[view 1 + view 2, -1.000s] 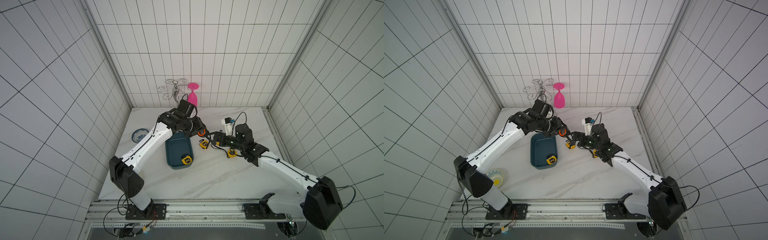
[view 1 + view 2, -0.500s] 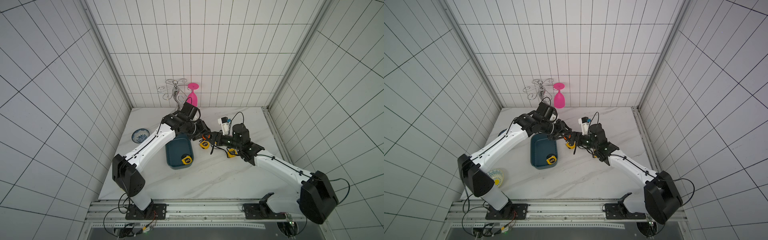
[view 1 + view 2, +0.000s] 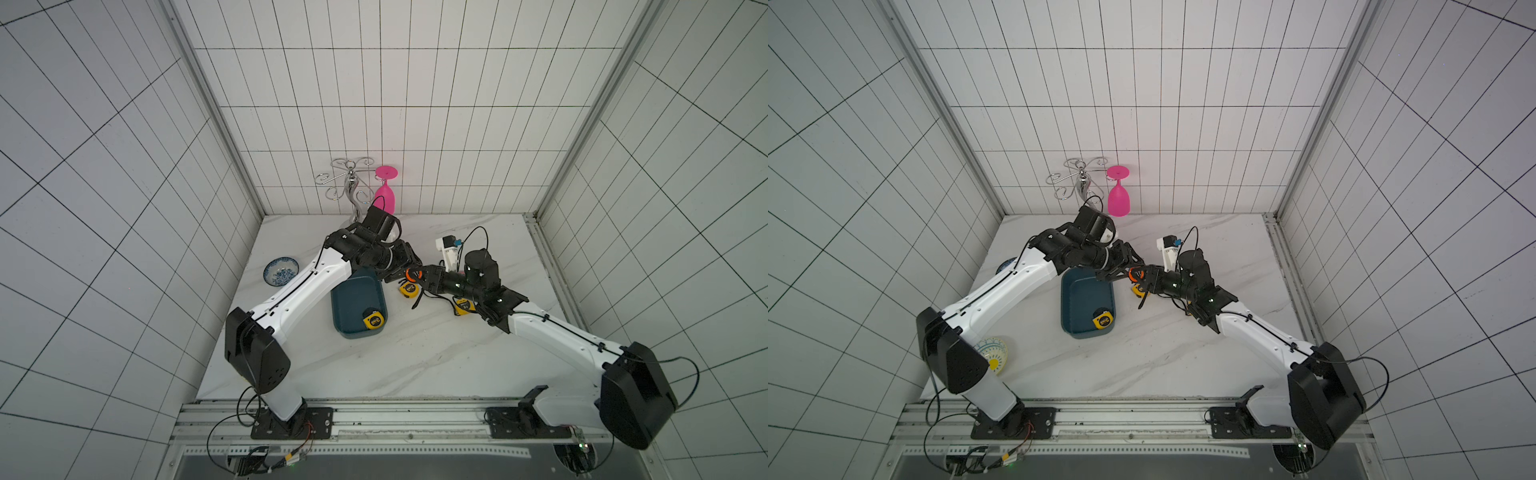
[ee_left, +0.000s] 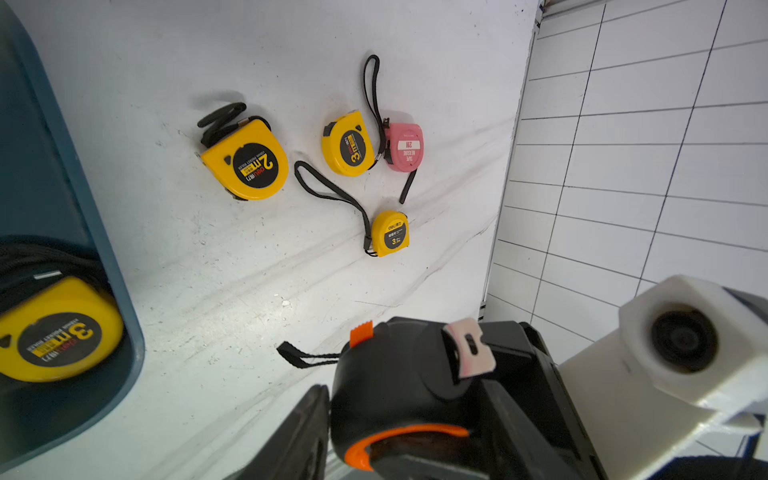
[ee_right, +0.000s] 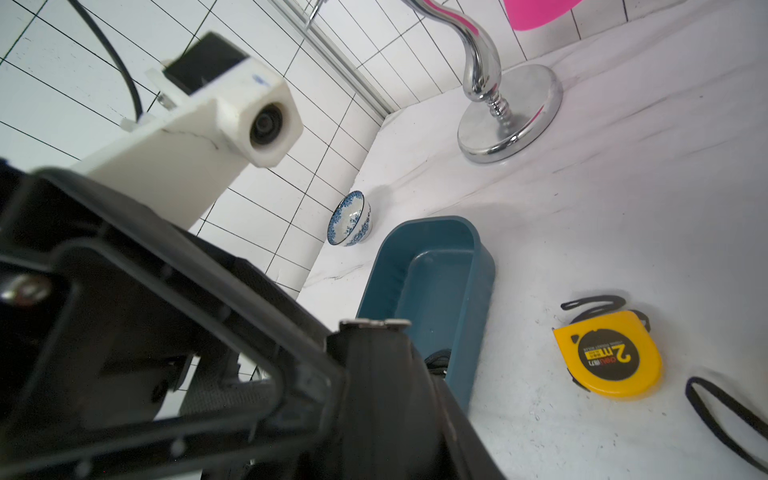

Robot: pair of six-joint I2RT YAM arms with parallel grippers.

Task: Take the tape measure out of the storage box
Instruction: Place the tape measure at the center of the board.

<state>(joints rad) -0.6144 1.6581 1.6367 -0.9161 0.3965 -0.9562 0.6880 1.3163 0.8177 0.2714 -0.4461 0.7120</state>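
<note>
Marble tabletop (image 3: 415, 365), tiled walls (image 3: 374, 104); left arm (image 3: 299, 291), right arm (image 3: 552, 336) reach inward, meeting just off storage box (image 3: 353, 299) far right corner; right gripper (image 3: 428, 278) clasps black tape measure (image 4: 386, 386); left gripper (image 3: 1123, 272) alongside, grip unclear; yellow tape measure (image 3: 372, 320) inside box, near right corner; bare marble nearside box.

Marble table (image 3: 395, 365), seen from the room: a teal box (image 3: 353, 299) and a 2 m tape (image 4: 245, 166) lie just beside the right gripper (image 3: 417, 276). A 3 m tape (image 4: 347, 143), a pink tape (image 4: 404, 147) and a small tape (image 4: 390, 233) lie to the right of its fingers. A bowl (image 3: 281, 271), a chrome stand (image 5: 509, 116) and a plate (image 3: 994, 353) sit well apart from it.
</note>
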